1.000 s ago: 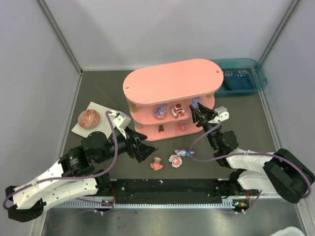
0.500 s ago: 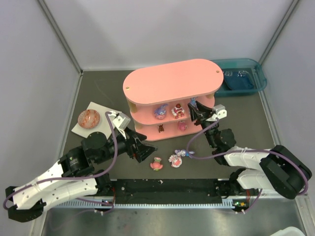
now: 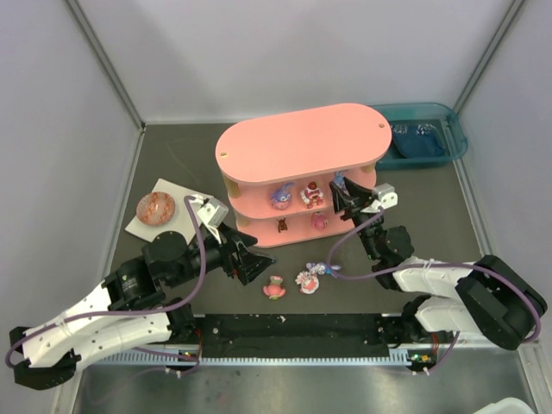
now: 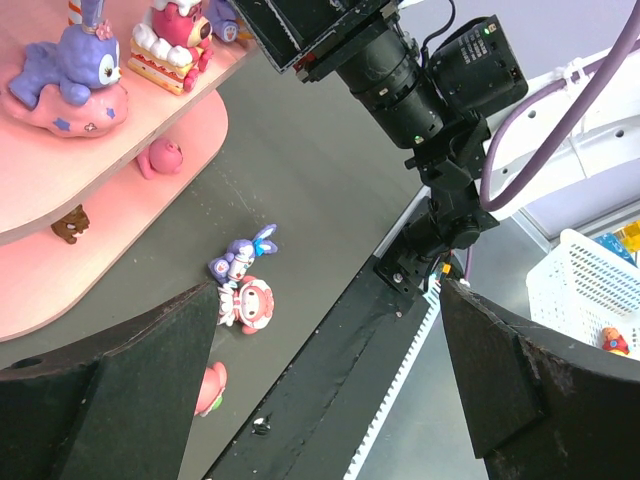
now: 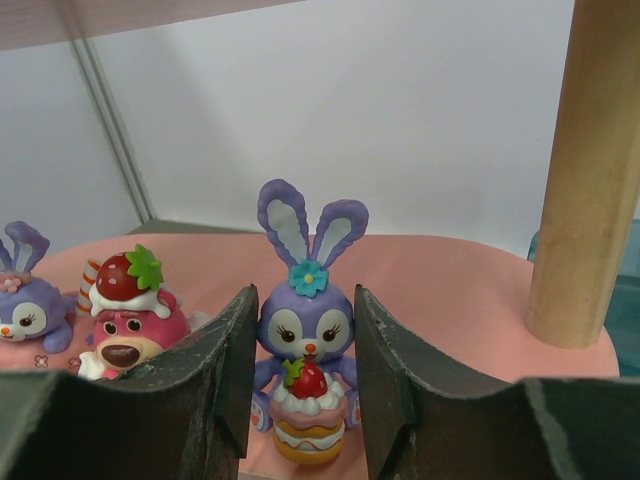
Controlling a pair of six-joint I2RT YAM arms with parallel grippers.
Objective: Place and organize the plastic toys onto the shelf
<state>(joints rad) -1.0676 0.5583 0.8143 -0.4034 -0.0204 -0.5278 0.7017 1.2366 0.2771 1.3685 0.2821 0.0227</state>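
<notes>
Right hand [image 3: 348, 202]: we see its fingers [image 5: 225, 370] on either side of the purple bunny-eared plastic figurine holding a strawberry cake [image 5: 307, 335], tight against it. We cannot tell whether they clamp it.
Bunny's spot: upright on the middle tier of the pink oval three-tier wooden shelf [image 3: 297, 142], near the right end.
Left hand [image 4: 330, 370]: fingers wide apart, nothing between them, high over the dark tabletop [image 3: 172, 155].
Same tier: a red-pink bear figurine with a strawberry hat [image 5: 125, 320].
On the tabletop: three small plastic toys [image 3: 306, 280] lie in front of the shelf.
</notes>
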